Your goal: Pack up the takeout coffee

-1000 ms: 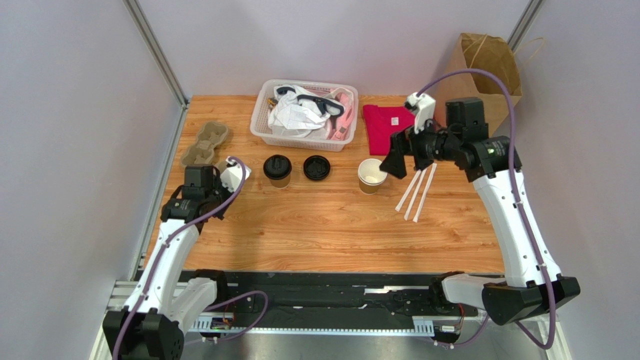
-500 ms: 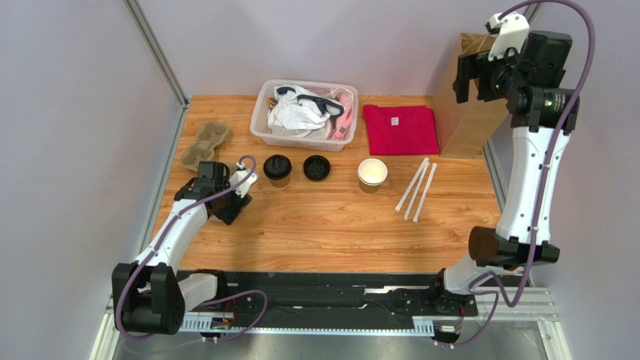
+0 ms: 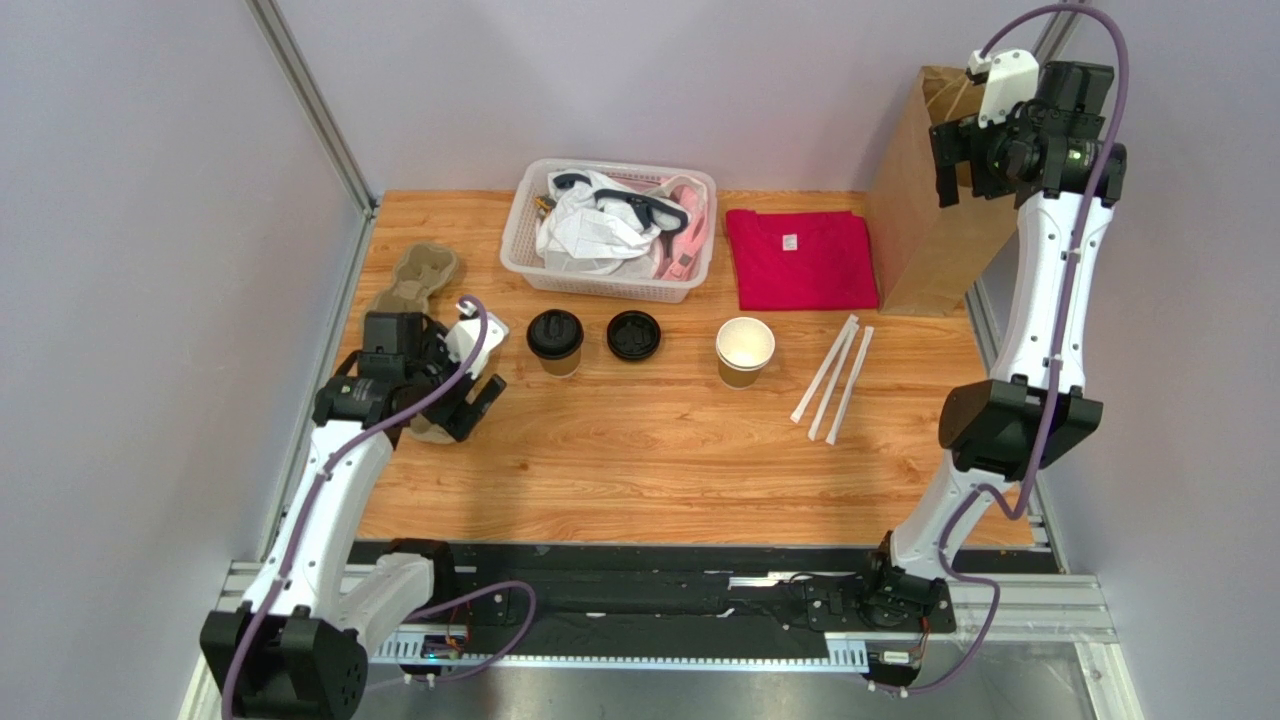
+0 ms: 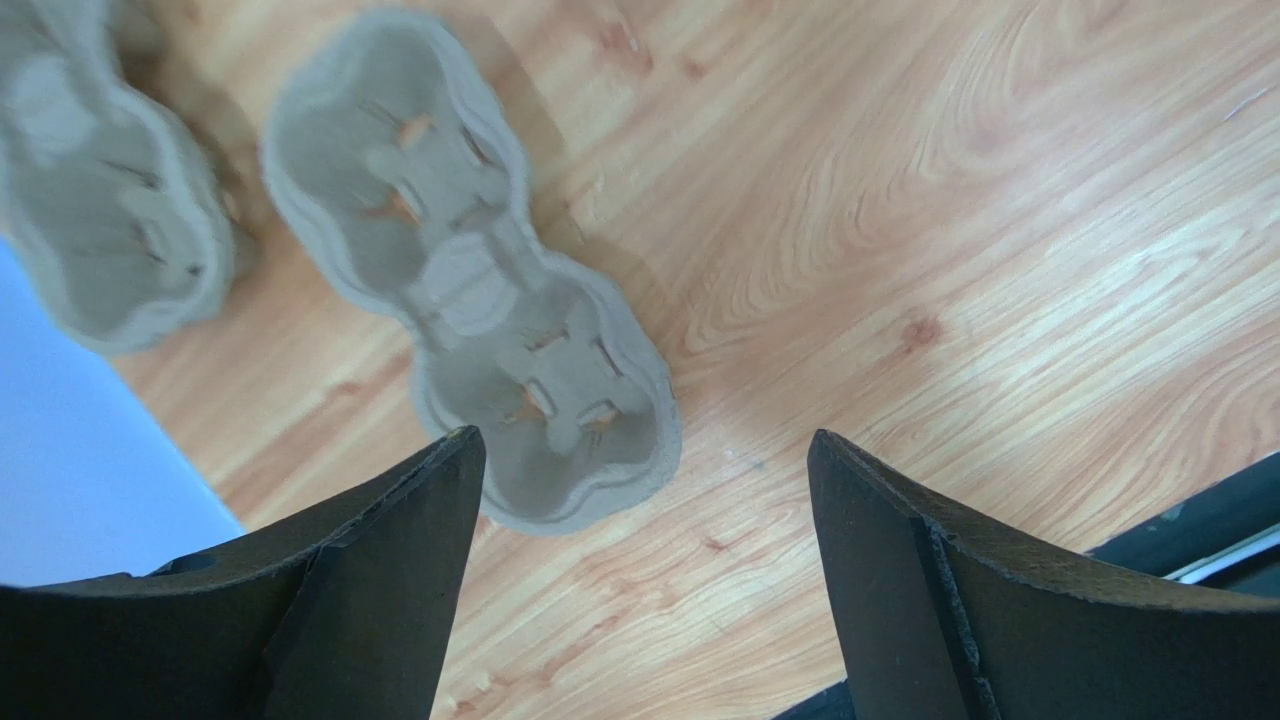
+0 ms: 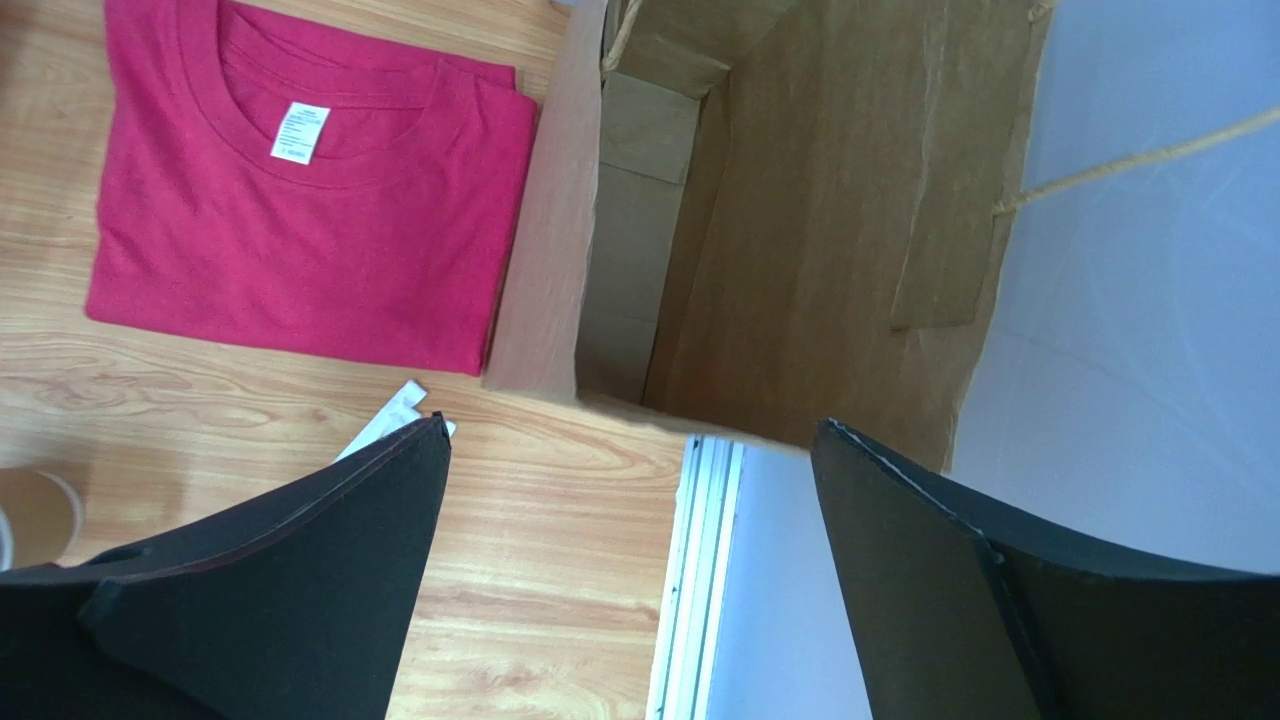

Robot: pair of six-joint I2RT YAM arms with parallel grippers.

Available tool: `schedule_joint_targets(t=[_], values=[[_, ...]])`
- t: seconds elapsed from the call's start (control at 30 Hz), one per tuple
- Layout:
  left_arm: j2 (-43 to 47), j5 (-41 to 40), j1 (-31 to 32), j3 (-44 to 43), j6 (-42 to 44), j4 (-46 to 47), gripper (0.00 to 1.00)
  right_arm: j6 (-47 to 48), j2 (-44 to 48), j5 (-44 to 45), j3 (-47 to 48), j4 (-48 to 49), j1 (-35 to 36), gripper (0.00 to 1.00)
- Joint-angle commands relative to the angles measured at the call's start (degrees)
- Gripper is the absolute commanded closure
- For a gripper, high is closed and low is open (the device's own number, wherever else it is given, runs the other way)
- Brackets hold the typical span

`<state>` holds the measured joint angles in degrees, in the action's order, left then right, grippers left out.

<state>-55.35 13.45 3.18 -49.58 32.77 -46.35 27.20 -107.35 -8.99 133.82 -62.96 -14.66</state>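
The takeout coffee (image 3: 555, 339), a brown paper cup with a black lid, stands left of centre on the wooden table. My left gripper (image 3: 473, 405) hangs open to its left with nothing between its fingers, just over a grey pulp cup tray (image 4: 466, 285); in the left wrist view the gripper (image 4: 643, 438) frames that tray's near end. A second tray (image 3: 422, 275) lies further back. My right gripper (image 3: 950, 162) is raised, open and empty, over the brown paper bag (image 3: 932, 210). The right wrist view has the gripper (image 5: 631, 425) looking down into the open bag (image 5: 781, 225).
A loose black lid (image 3: 633, 335) and an open paper cup (image 3: 745, 348) stand right of the coffee. White straws (image 3: 834, 375) lie beside a folded red shirt (image 3: 801, 258). A white basket (image 3: 528, 240) of clutter sits at the back. Walls close in left and right.
My left gripper has opened; one cup tray now lies under it, apart from the other. My right arm rose from the open cup to above the bag.
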Motion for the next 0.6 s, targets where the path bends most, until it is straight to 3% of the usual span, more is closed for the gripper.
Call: schedule_joint_targets(t=[0.0,0.23,0.33,0.37,0.43,0.47,0.53,0.57], values=[[3.32,4.21,-0.37,-4.99,-2.45,-4.36,0.12,3.99,-2.51,0.3,3.11,4.42,0.15,0.06],[4.9,3.69,-0.37,-9.82,-3.42,-5.95,0.12,7.42,-4.1,-2.87,0.75,5.3,0.94,0.24],[5.43,2.81,-0.37,-11.23,-3.42,-6.21,0.12,8.57,-3.83,-2.87,-1.01,5.65,0.86,0.38],[5.6,2.72,-0.37,-11.67,-3.59,-6.12,0.12,8.66,-3.66,-2.87,-1.36,5.74,0.94,0.49],[5.87,2.72,-0.37,-12.72,-4.03,-5.86,0.12,9.36,-3.31,-3.22,-1.37,5.39,0.86,0.61],[5.78,2.89,-0.37,-13.08,-4.21,-5.69,0.12,9.71,-3.13,-3.4,-1.37,5.13,0.86,0.73],[5.78,3.07,-0.37,-14.04,-4.12,-5.68,0.12,10.41,-2.78,-3.14,-1.28,4.95,0.86,0.85],[5.7,2.81,-0.28,-14.22,-4.04,-5.42,0.12,10.76,-2.78,-2.79,-1.11,4.95,0.86,0.99]])
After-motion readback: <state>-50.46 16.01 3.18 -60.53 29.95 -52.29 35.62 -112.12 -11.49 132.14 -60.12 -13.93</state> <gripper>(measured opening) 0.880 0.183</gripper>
